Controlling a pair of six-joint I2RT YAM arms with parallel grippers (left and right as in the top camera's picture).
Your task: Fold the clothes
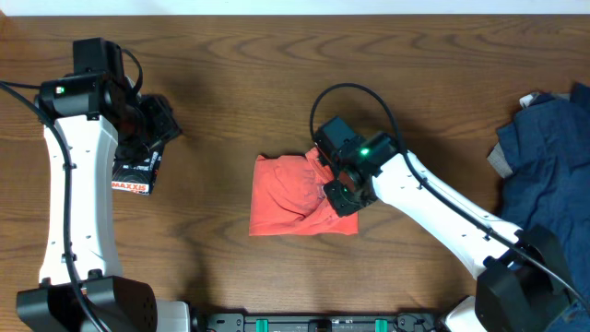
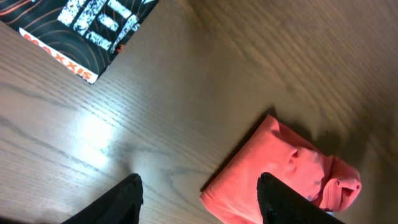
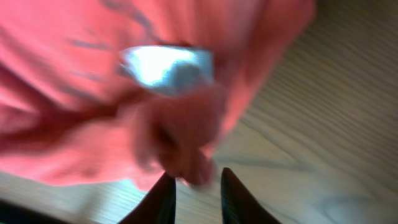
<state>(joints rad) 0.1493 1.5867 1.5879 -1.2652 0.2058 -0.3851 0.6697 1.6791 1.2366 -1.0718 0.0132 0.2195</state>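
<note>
Coral-red T-shirt point(image 1: 290, 198) lies folded near the ctr of the wooden table point(image 1: 277, 74). We see the right arm point(image 1: 442, 207) run from its base at the lower-right corner diagonally up and left, w/ the wrist bent over the shirt's right edge. The right gripper point(image 1: 336, 192) points down onto that edge, touching the cloth. In the wrist view its jaws stand narrow, only a slim gap btw them, and a bunched fold of red cloth sits right at the tips. That view is blurred, so we cannot tell whether the fold is nipped or merely touched.

The shirt is a rough rectangle; its long axis runs left-right across the table, tilted slightly. Its left edge is straight and neat, while the right side is rumpled under the gripper. A pale patch shows on the cloth, too blurred to read.

The left arm point(image 1: 69, 184) rises straight up the left side from its base, then its wrist bends back toward the ctr. The left gripper point(image 1: 157, 124) hangs w/ jaws wide and nothing btw them, well apart from the red shirt. Just beside it lies a black box w/ white-and-red lettering. Navy clothes point(image 1: 544, 157) lie heaped at the table's right edge, well apart from both grippers.
</note>
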